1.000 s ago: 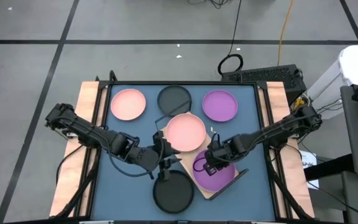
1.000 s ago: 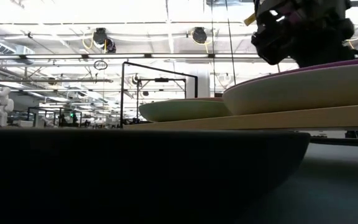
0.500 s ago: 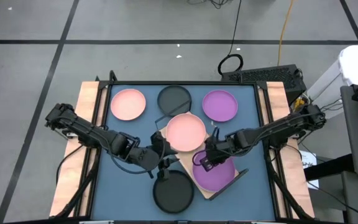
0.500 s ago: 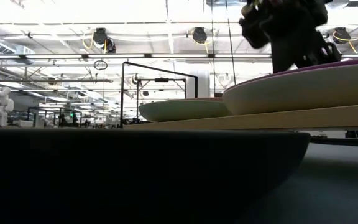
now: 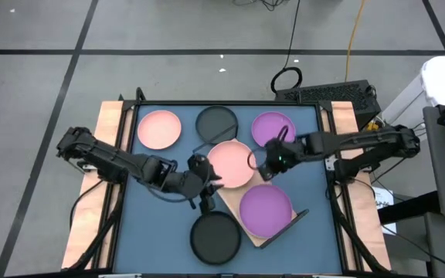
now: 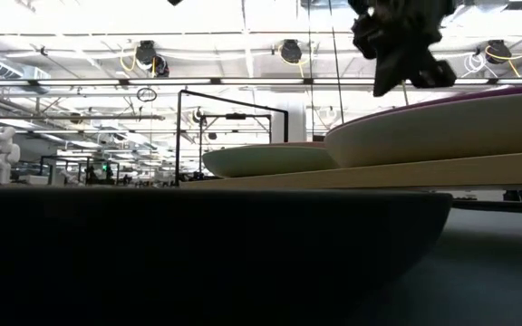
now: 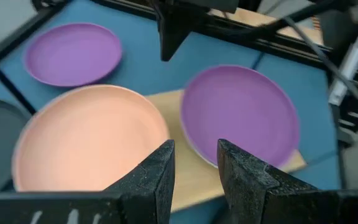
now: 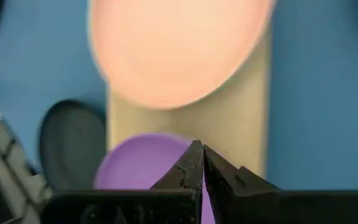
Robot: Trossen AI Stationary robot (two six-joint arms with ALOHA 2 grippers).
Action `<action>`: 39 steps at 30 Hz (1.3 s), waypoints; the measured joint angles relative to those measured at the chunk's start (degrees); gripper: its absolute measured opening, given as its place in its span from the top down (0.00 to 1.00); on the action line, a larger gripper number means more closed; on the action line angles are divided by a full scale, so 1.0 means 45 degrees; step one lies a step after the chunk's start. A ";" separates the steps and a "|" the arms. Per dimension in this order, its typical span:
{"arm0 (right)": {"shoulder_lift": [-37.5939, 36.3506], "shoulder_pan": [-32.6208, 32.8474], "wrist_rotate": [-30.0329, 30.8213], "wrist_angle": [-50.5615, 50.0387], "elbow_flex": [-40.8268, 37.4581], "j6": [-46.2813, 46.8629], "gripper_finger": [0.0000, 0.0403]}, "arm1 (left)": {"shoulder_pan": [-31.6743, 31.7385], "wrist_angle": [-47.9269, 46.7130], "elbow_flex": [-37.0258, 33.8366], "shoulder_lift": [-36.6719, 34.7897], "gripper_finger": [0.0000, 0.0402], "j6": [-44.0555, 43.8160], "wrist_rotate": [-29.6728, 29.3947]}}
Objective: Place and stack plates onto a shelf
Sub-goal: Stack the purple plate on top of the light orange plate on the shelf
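Blue table (image 5: 153, 232) with wood side rails carries everything. Shelf (image 5: 242, 232), a light wooden board with a thin black wire frame, lies diagonally from mid-table toward the near right corner. Two plates sit on it: pink plate (image 5: 230, 164) on the far end, purple plate (image 5: 266, 210) on the near end, their rims close together. Three loose plates line the far edge: second pink plate (image 5: 159, 129) by the far left corner, black plate (image 5: 217, 122) in the middle, second purple plate (image 5: 273, 130) toward the far right. Another black plate (image 5: 214, 237) sits at the near edge, just beside the shelf.

Left gripper (image 5: 205, 184) hovers at the near left rim of the shelf's pink plate, fingers (image 7: 155, 177) parted with nothing between them. Right gripper (image 5: 272, 162) hangs over the table just beyond the pink plate's right rim, fingers pressed together, empty.
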 joint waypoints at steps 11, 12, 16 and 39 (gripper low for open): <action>0.0016 -0.3315 -0.0355 0.0002 0.0000 -0.5189 1.00 | 0.1659 -0.0575 -0.0010 -0.1450 0.69 0.0041 0.0212; 0.0015 -0.3560 -0.0348 0.0018 0.0000 -0.5545 1.00 | 0.1758 -0.0793 -0.0010 -0.1609 0.69 0.0181 0.0034; 0.0016 -0.4406 -0.0063 0.0091 0.0000 -0.6772 1.00 | 0.2167 -0.1332 0.0000 -0.1919 0.69 0.0866 -0.0063; 0.1734 -0.6471 -0.0398 0.0548 -0.0010 -1.2439 0.71 | 0.2567 -0.1489 -0.0005 -0.1948 0.69 -0.0161 0.0227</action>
